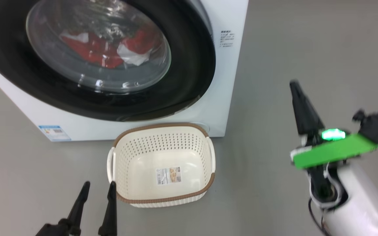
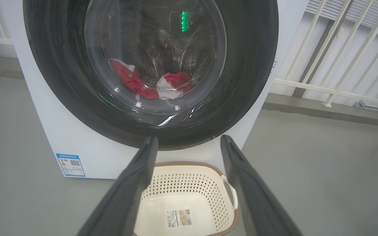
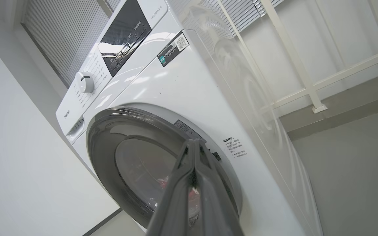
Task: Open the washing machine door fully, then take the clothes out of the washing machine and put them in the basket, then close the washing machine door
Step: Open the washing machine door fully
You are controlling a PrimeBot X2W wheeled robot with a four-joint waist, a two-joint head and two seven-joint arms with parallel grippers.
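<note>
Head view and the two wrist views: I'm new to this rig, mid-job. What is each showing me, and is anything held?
It is a two-armed wheeled robot. The head view looks down from its head: the washing machine, its door slightly ajar, red clothes behind the glass, and the empty basket on the floor in front. Each wrist view looks along that arm's own fingers. The left gripper is open near the basket; the right gripper is shut, holding nothing, right of the machine.

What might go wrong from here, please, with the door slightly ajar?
The right jaws are shut, off to the side of the washing machine door; they could slip on its glossy rim.
The basket sits close below the door; a careless reach might knock it.
The clothes lie in two clumps; one may be missed.
</note>
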